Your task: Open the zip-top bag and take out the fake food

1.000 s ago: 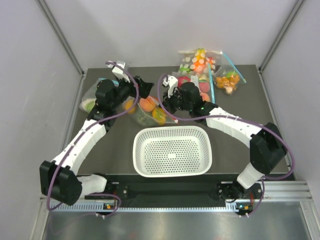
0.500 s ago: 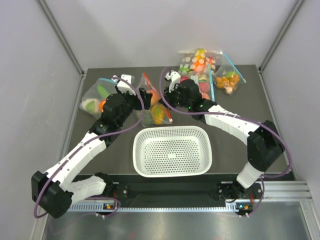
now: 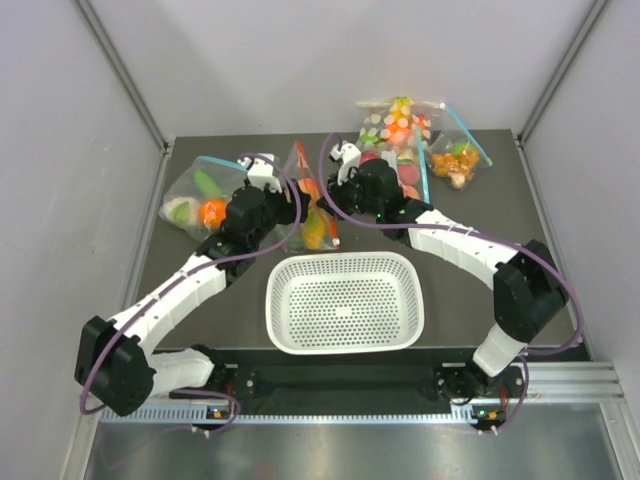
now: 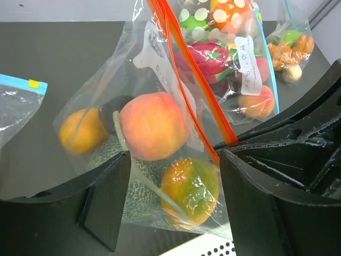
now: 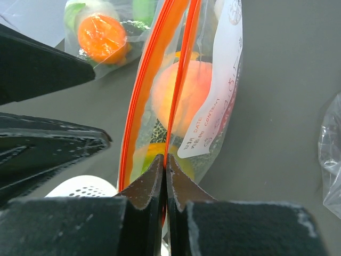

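The zip-top bag point(image 3: 312, 215) hangs upright between my two grippers, behind the basket. My right gripper point(image 5: 165, 160) is shut on one lip of its red-orange zip strip point(image 5: 178, 80); the other lip point(image 5: 141, 90) bows away, so the mouth is parted. My left gripper point(image 4: 173, 197) is open, with its fingertips just short of the bag. Inside are the fake food pieces: a peach point(image 4: 153, 125), a mango point(image 4: 189, 189), a small orange point(image 4: 82, 130), a green melon point(image 4: 133, 192) and a dark piece point(image 4: 112, 109).
A white perforated basket point(image 3: 345, 300) stands at the near middle. Blue-zipped bags of toy food lie at the back right point(image 3: 400, 125), the far right point(image 3: 460, 160) and the back left point(image 3: 195, 195).
The right gripper has kept hold of the bag. The left arm has moved lower, bringing its open fingers close to the bag.
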You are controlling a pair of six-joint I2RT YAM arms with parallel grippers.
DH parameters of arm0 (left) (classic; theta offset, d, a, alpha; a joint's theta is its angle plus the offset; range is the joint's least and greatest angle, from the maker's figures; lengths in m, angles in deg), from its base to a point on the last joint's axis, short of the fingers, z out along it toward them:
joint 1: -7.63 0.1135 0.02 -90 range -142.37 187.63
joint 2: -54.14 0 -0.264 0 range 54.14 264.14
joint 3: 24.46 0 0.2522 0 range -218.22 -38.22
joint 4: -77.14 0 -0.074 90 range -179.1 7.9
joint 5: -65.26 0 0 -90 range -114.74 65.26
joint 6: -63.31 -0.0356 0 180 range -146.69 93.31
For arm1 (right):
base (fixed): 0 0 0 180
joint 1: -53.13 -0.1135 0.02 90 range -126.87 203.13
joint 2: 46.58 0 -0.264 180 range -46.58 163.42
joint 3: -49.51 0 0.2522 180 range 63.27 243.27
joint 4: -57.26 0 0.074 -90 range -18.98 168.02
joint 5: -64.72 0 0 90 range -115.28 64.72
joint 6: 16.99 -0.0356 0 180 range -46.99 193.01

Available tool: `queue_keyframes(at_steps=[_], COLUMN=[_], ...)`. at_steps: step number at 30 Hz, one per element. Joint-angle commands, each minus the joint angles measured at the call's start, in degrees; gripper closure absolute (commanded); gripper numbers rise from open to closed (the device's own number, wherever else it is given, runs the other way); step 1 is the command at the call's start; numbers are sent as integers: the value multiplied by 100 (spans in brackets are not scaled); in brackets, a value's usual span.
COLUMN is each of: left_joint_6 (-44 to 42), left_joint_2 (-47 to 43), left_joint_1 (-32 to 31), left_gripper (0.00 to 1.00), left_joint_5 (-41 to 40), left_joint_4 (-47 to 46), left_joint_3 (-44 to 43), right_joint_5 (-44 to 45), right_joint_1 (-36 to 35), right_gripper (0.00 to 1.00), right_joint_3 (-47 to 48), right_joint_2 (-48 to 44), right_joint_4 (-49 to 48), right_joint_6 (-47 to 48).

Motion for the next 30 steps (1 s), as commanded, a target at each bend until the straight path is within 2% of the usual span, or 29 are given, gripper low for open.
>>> queue_keyframes(at_steps=[1,9,12,14,16,17,20,30], left_joint_6=[164,199,182,173,164,164,120,-187], left_joint_2=[155,612,789,824,807,789,666,139], left_joint_1=[-24,-16,-16,-24,-24,-16,-24,-16], left_gripper=[28,29,45,67,80,91,99,100], left_joint_5=[152,275,249,248,249,222,126,-472], left_joint_4=[-514,-593,-549,-558,-567,-558,-506,258], left_joint_3=[-61,-245,-290,-281,-272,-281,-290,-483], right_joint_5=[-126,-179,-179,-161,-83,-30,251,383], right_joint_1=[39,39,48,48,48,57,83,918], right_gripper=[100,100,100,100,100,100,100,100], right_joint_3=[116,72,11,-42,-51,-42,-33,-165], right_joint_2=[-100,-100,-135,-153,-153,-162,-136,-127], right_joint_4=[-291,-300,-317,-317,-291,-282,-247,-256], right_joint_6=[33,68,59,86,112,130,130,-406])
